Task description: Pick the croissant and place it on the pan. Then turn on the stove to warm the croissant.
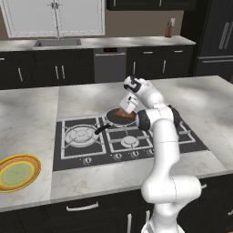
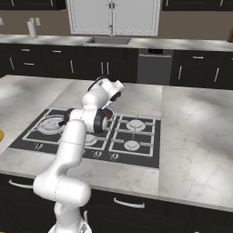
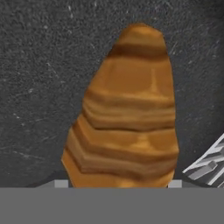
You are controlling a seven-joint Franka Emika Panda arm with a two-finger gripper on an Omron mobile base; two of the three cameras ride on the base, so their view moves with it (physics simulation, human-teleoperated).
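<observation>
Gripper [image 1: 122, 110] low over pan [image 1: 114, 119], croissant [image 1: 121, 113] hides fingertips; grip state unclear.

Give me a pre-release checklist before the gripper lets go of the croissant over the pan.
1. Croissant over the pan: ok, dark pan floor lies behind it in the hand view.
2. Pan on the stove: ok, it sits on the back grate, handle toward the front left.
3. Croissant touching the pan floor: cannot tell.
4. Gripper state: cannot tell, fingertips are hidden behind the pastry.
5. Knobs reachable afterwards: ok, the knob row along the front edge is unobstructed.
6. Plate out of the way: ok, far left on the counter.
</observation>
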